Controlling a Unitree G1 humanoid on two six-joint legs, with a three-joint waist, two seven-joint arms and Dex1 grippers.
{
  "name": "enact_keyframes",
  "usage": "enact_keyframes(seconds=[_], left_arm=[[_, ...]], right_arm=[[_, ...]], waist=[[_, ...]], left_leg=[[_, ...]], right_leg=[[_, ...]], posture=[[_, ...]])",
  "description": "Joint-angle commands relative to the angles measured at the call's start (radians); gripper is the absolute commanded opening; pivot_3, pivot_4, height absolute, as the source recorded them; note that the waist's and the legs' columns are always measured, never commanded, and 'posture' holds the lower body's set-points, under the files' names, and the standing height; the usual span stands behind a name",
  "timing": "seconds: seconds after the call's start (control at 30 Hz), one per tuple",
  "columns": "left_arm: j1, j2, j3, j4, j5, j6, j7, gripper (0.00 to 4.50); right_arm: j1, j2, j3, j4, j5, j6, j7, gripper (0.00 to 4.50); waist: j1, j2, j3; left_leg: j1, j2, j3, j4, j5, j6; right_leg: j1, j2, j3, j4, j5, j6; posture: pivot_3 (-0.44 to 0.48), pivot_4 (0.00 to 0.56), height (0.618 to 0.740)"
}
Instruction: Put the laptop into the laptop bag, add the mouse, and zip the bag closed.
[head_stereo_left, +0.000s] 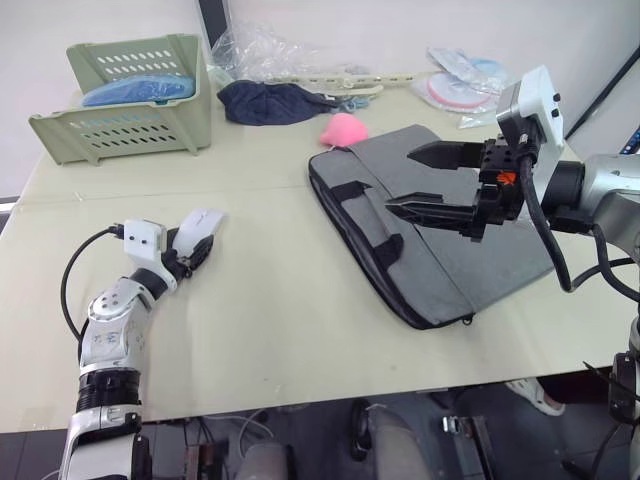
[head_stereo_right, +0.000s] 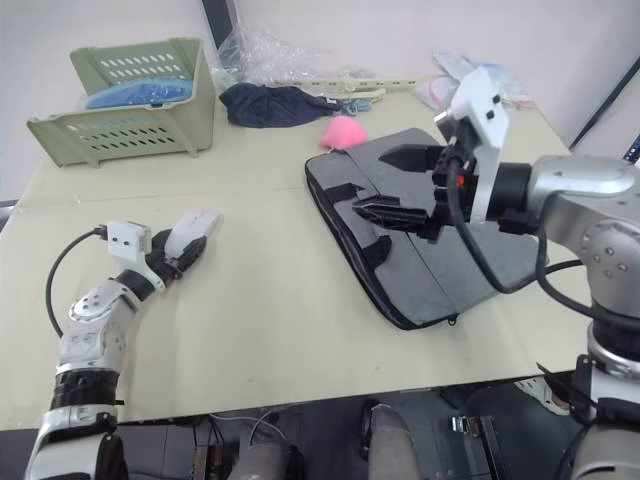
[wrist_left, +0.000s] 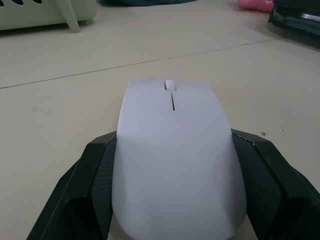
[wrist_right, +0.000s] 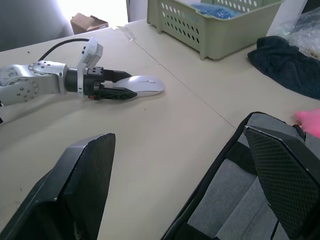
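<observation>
left claw (head_stereo_left: 196, 243) fingers flank mouse (head_stereo_left: 201, 224) on table (head_stereo_left: 280, 300), contact unclear | right claw (head_stereo_left: 432, 180) wide open, empty, above laptop bag (head_stereo_left: 440, 250) | green basket (head_stereo_left: 130, 95), dark blue cloth (head_stereo_left: 270, 102) behind, clear of both

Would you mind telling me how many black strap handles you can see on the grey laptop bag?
1. One handle lies on the laptop bag along its left side. More may be hidden underneath.
</observation>
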Motion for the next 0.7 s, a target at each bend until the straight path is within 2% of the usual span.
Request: enact_keyframes(seconds=[0.03,0.13,0.27,0.33,0.5,0.6,0.7], left_arm=[[0.068,0.043,-0.003,-0.197,-0.041,0.090,-0.040,2.81],[0.103,0.093,0.026,-0.347,-0.098,0.184,-0.069,2.81],[0.111,0.169,0.072,-0.464,-0.171,0.278,-0.105,2.81],[0.100,0.193,0.094,-0.500,-0.211,0.317,-0.116,2.81],[0.056,0.228,0.110,-0.574,-0.346,0.470,-0.136,2.81],[0.033,0.240,0.109,-0.590,-0.389,0.519,-0.144,2.81],[0.030,0.272,0.102,-0.617,-0.442,0.570,-0.182,2.81]], right_arm=[[0.020,0.007,-0.008,-0.074,-0.010,0.014,-0.073,4.50],[0.046,0.038,0.007,-0.109,-0.047,0.025,-0.160,4.50],[0.073,0.105,0.023,-0.121,-0.124,0.028,-0.300,4.50],[0.069,0.177,0.006,-0.130,-0.122,0.047,-0.379,4.50],[0.091,0.290,0.073,-0.169,-0.200,0.064,-0.520,4.50],[0.112,0.314,0.142,-0.184,-0.272,0.039,-0.556,4.50],[0.158,0.388,0.213,-0.211,-0.309,0.022,-0.594,4.50]], waist=[[-0.002,0.000,0.000],[-0.004,0.000,0.000],[-0.003,0.000,0.000],[-0.004,0.000,0.000],[-0.005,-0.001,0.000],[-0.006,-0.001,0.000],[-0.010,-0.001,0.000]], left_leg=[[0.000,0.000,0.000,0.000,0.000,0.000],[-0.001,0.001,0.000,0.000,0.000,0.000],[-0.001,0.000,0.000,0.000,0.000,0.000],[-0.001,0.000,0.000,0.000,0.000,0.000],[-0.001,0.000,0.000,0.000,0.000,0.000],[-0.001,0.000,0.000,0.000,0.000,0.000],[-0.001,0.000,0.000,-0.001,0.000,0.000]], right_leg=[[0.000,0.000,0.000,0.000,0.000,0.000],[-0.001,0.000,0.000,0.000,0.000,0.000],[-0.001,-0.001,0.001,0.000,0.000,-0.001],[-0.001,0.000,0.001,0.000,0.000,-0.001],[-0.001,0.000,0.001,0.000,0.000,-0.001],[-0.001,0.001,0.001,0.000,0.000,-0.001],[-0.001,0.001,0.001,0.000,0.000,-0.001]], posture=[[0.000,0.150,0.740],[0.000,0.150,0.740],[0.000,0.150,0.740],[0.000,0.150,0.740],[0.000,0.150,0.740],[0.000,0.150,0.740],[0.000,0.150,0.740]])
